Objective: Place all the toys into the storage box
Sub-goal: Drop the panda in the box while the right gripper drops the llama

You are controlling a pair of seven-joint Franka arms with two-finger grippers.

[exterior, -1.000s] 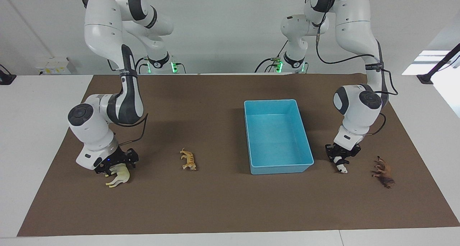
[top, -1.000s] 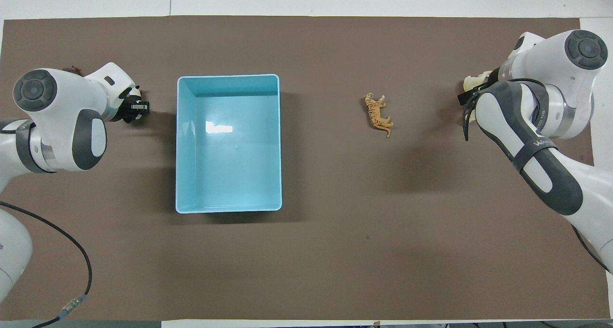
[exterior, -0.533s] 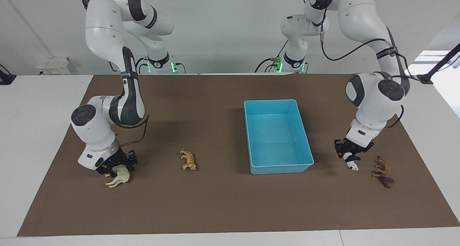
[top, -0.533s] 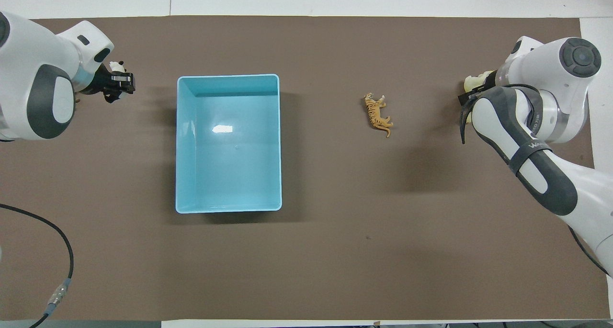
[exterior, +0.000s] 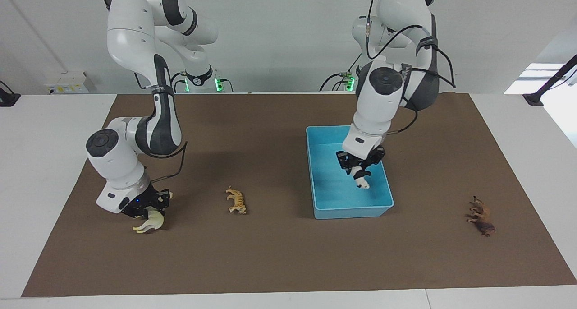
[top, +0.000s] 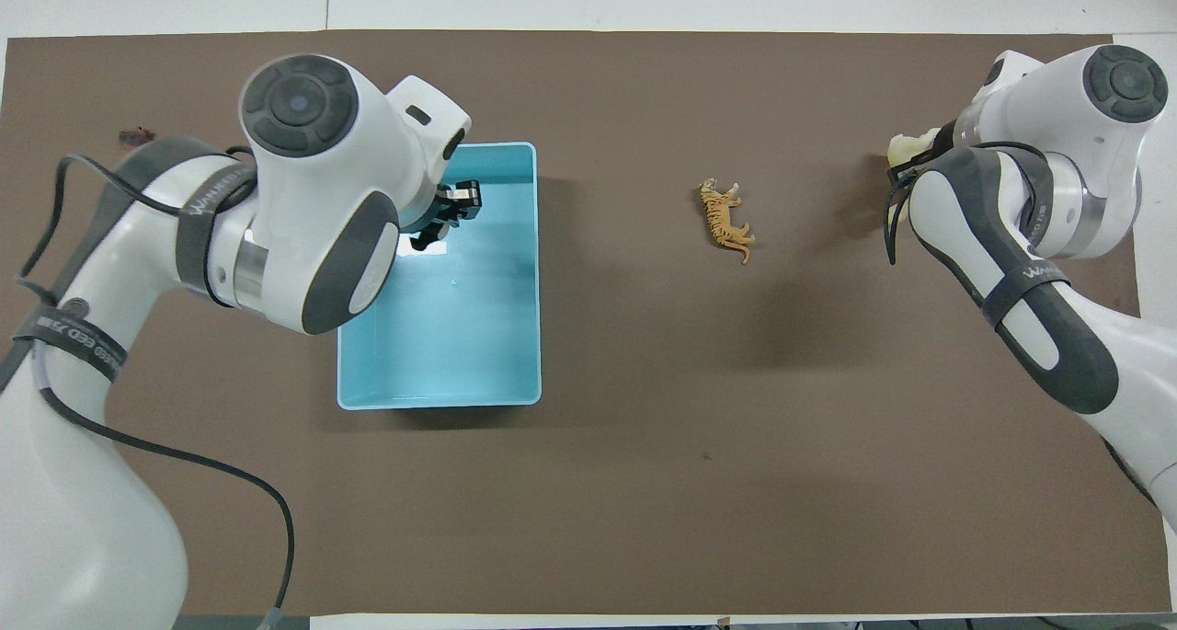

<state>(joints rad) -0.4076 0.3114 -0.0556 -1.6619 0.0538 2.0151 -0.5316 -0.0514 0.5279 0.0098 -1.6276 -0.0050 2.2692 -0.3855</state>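
The light blue storage box [exterior: 351, 206] lies toward the left arm's end of the table and also shows in the overhead view [top: 441, 395]. My left gripper [exterior: 359, 167] [top: 446, 216] is shut on the black-and-white panda [exterior: 362, 179] and holds it over the inside of the box. My right gripper [exterior: 148, 206] is down on the cream camel [exterior: 148, 222] [top: 910, 144] at the right arm's end and shut on its back; the camel's feet rest on the mat. The orange tiger [exterior: 236, 200] [top: 726, 221] lies between camel and box. The brown lion [exterior: 481, 216] lies at the left arm's end.
A brown mat [exterior: 279, 255] covers the table. In the overhead view the left arm hides part of the box, and only a bit of the lion [top: 138, 136] shows. The right arm's forearm hides most of its gripper there.
My left gripper lifted the panda off the mat beside the lion and carried it over the storage box. My right gripper stayed on the camel and closed on its back.
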